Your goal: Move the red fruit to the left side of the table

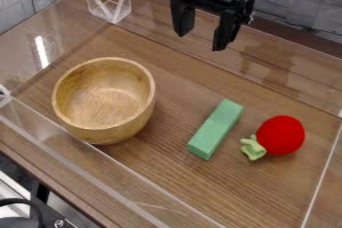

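Over the far middle of the brown wood-grain table (160, 57), walled by low clear acrylic, hangs the black two-fingered gripper (205, 32). Fingers spread wide, pointing down, nothing between them.

Camera view, landmark = round pale wooden bowl (104, 99), sitting left of centre.
- Green rectangular block (215, 129): right of the bowl, lying on a slant, long axis running from near-left to far-right.
- Small round bright red fruit with pale green leafy stem (278, 135): further right of the bowl, just beyond the block, close to the right wall. Stem points toward the block.

Key relation: fruit lies nearer the camera and to the right of the gripper, well apart from it. Judged: a reach down and right comes first.

No brands, labels or writing readable.
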`<state>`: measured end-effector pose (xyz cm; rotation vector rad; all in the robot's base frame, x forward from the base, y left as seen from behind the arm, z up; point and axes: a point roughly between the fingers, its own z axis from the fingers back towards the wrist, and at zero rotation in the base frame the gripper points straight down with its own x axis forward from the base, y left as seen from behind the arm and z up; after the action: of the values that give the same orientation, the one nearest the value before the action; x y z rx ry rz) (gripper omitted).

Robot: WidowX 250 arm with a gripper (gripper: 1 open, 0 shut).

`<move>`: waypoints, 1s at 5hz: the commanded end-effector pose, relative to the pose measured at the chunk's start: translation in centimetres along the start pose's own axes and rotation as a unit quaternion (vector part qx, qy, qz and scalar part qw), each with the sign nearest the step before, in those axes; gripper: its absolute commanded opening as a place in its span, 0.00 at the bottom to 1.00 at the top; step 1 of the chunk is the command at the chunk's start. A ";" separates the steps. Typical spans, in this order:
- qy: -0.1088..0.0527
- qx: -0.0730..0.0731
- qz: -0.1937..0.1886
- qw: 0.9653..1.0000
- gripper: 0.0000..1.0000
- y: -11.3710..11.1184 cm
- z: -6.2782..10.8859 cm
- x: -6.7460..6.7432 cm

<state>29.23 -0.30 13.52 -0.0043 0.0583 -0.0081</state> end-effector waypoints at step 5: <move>0.042 -0.008 -0.081 0.996 1.00 -12.7 -6.8 1.4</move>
<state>29.28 -12.56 5.11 -0.0077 0.1952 -0.1717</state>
